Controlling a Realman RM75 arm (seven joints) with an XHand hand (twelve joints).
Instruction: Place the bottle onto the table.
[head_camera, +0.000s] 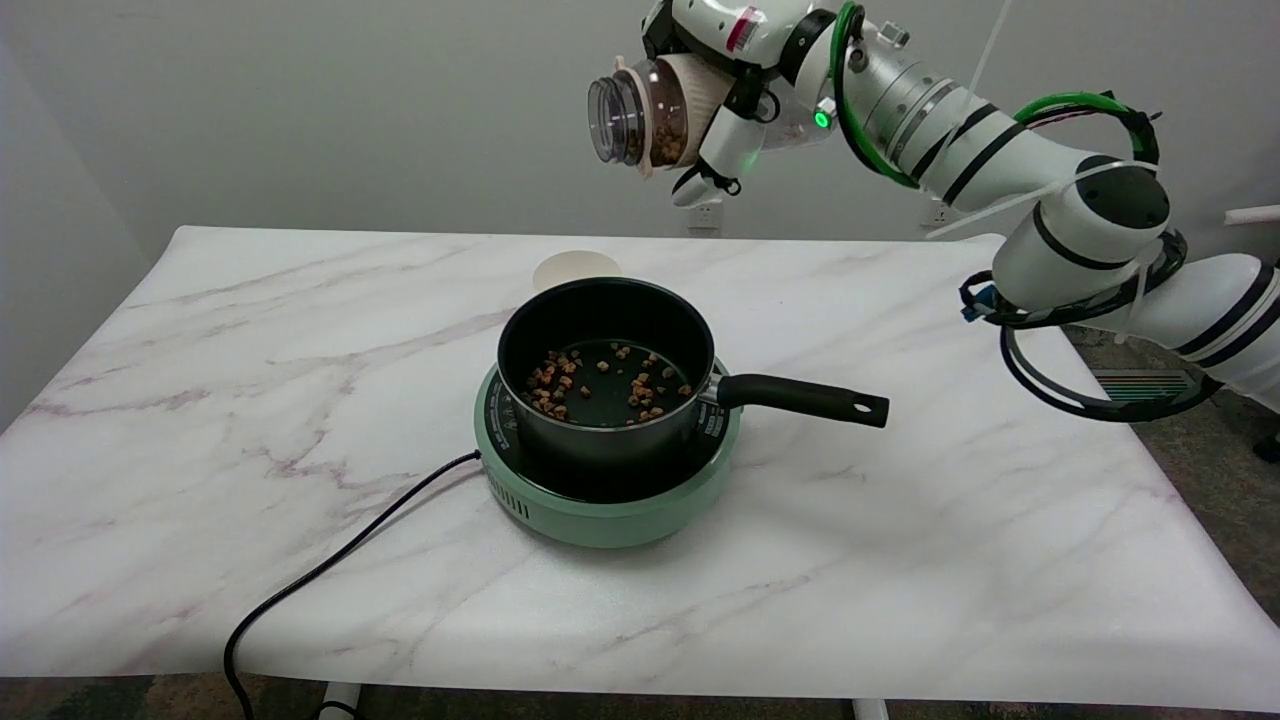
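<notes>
Bottle (650, 112) orientation is what the coming move is judged to turn on: the clear container is held high in the air, above and slightly behind the pot (600, 375), with its long axis lying close to horizontal and its open mouth pointing away from the right hand (725, 100), toward the picture's left. Brown pellets can be seen inside it, gathered near the lower side of the neck. The body of the bottle is wrapped by the fingers (728, 135) of the right hand, so the hand is grasping it firmly, and the base end is partly in view beyond the grip.

More brown pellets (600, 385) are scattered over the pot's dark floor, and the pot is seated on a green hotplate (600, 500), with its black handle (800, 398) pointing toward the side the arm reaches in from. A pale round lid (575, 268) is seen lying flat on the table (900, 560) just behind the pot; whether it belongs to the bottle cannot be told. A black cord (330, 570) is run from the hotplate away from the arm's side and off the table's near edge.

Before the bottle can be set down, it is judged that it must be turned upright, mouth up, and lowered onto bare marble beside the hotplate. The stretch on the handle's side is nearer the arm, though the handle itself would have to be cleared.
</notes>
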